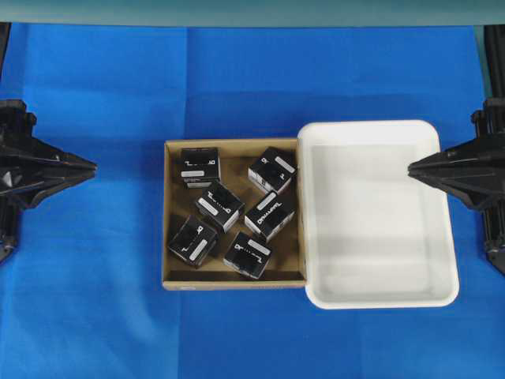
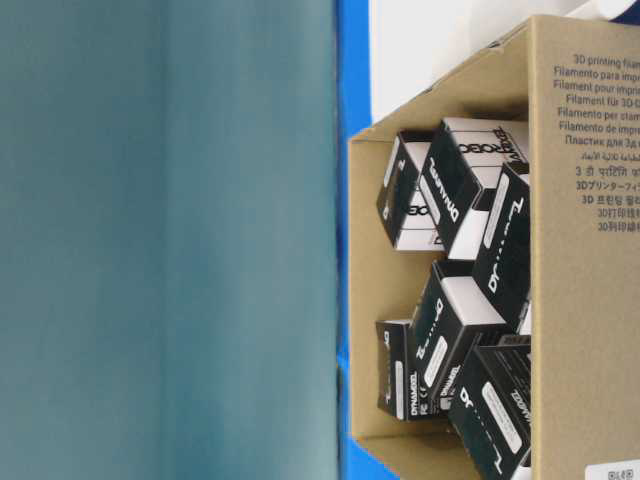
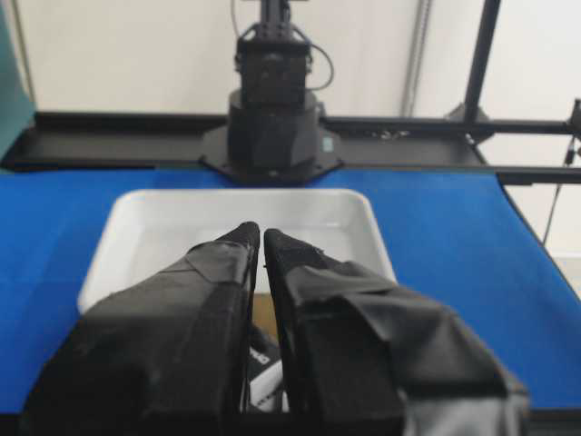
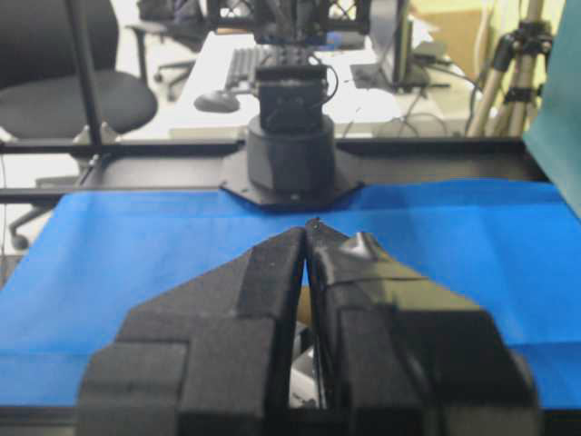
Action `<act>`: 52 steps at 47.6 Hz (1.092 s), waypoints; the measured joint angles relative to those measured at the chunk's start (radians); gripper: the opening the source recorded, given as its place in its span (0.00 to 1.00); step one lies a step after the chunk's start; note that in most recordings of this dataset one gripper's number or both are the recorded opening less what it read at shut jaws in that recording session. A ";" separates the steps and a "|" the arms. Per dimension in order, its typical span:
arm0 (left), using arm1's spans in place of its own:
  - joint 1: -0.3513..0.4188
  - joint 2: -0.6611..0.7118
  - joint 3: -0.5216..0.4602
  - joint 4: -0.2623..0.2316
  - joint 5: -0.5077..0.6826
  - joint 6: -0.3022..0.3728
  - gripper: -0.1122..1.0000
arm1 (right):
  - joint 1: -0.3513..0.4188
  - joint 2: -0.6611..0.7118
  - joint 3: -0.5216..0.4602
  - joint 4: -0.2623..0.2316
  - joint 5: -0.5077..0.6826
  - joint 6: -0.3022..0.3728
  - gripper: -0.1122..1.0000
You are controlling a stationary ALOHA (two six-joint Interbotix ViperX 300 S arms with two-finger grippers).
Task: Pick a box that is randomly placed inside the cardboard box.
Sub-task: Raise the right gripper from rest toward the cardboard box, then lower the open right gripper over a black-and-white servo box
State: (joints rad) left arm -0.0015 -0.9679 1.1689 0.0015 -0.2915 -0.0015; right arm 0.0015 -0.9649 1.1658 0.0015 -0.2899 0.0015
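Note:
The brown cardboard box [image 1: 169, 213] lies mid-table on the blue cloth. Several small black boxes with white labels lie scattered in it, such as one at the back left [image 1: 200, 166] and one at the front [image 1: 248, 254]. The table-level view shows them piled against the box's wall [image 2: 580, 300]. My left gripper [image 1: 93, 167] hovers at the left edge, well away from the box, with its jaws together and empty [image 3: 261, 234]. At the right, my right gripper [image 1: 412, 167] points over the white tray with its tips touching and nothing held [image 4: 306, 229].
A white plastic tray [image 1: 379, 221] stands against the cardboard box's right side and has nothing in it. Blue cloth [image 1: 95, 300] covers the table around both. Each arm's base [image 3: 272, 127] stands at a table end.

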 measured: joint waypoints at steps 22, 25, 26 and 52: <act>0.035 0.011 -0.117 0.011 0.362 -0.054 0.04 | 0.009 0.121 -0.250 0.204 0.437 0.244 0.08; 0.037 0.009 -0.127 0.011 0.405 -0.052 0.04 | -0.005 0.156 -0.295 0.204 0.492 0.293 0.08; 0.038 0.009 -0.130 0.011 0.416 -0.054 0.04 | -0.009 0.169 -0.308 0.206 0.506 0.304 0.08; 0.040 0.011 -0.138 0.011 0.471 -0.074 0.04 | -0.123 0.649 -0.716 0.206 1.066 0.342 0.08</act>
State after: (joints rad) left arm 0.0383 -0.9572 1.0308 0.0123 0.1795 -0.0752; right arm -0.1212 -0.3160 0.4495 0.2071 0.7762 0.3436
